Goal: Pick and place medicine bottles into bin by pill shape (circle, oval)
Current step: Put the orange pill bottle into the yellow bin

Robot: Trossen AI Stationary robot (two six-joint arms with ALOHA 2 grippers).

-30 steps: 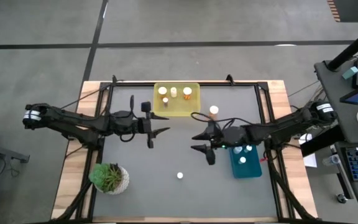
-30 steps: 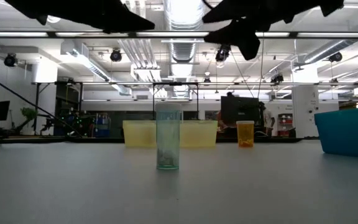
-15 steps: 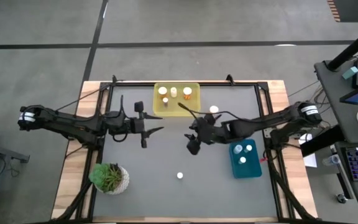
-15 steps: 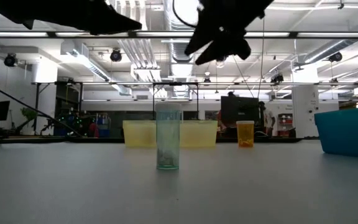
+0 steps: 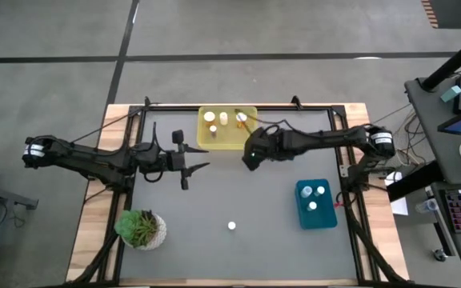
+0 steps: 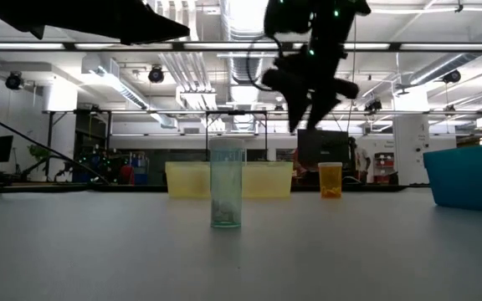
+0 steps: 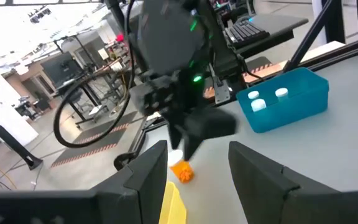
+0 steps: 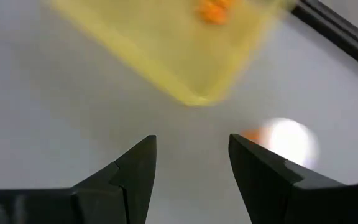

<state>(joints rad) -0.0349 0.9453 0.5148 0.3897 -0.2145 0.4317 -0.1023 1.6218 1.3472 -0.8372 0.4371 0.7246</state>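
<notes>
Two empty hands are up over the tabletop (image 5: 214, 200), and the right hand (image 8: 191, 158) is the busy one. Its fingers stand wide with nothing between them, hanging just off the near corner of the yellow bin (image 5: 227, 128). An orange bottle (image 8: 283, 142) with a white cap sits on the tabletop slightly off its line, standing upright close beside that bin. I'd judge this bottle is the next pick.

It looks light and stiff, a smooth plastic cylinder, so it should slip or tip if nudged on one side. The sound grip is across the round body below the cap, fingers squarely on either side.

The left hand (image 7: 194, 171) waits open on the bin's other side, well above the surface.

Farther out, a clear bottle (image 6: 226, 185) stands alone mid-table toward the front edge. Four bottles already rest in the yellow bin and three more white-capped ones in the blue bin (image 5: 315, 205) on the right. A potted plant (image 5: 140, 228) occupies the front left corner.
</notes>
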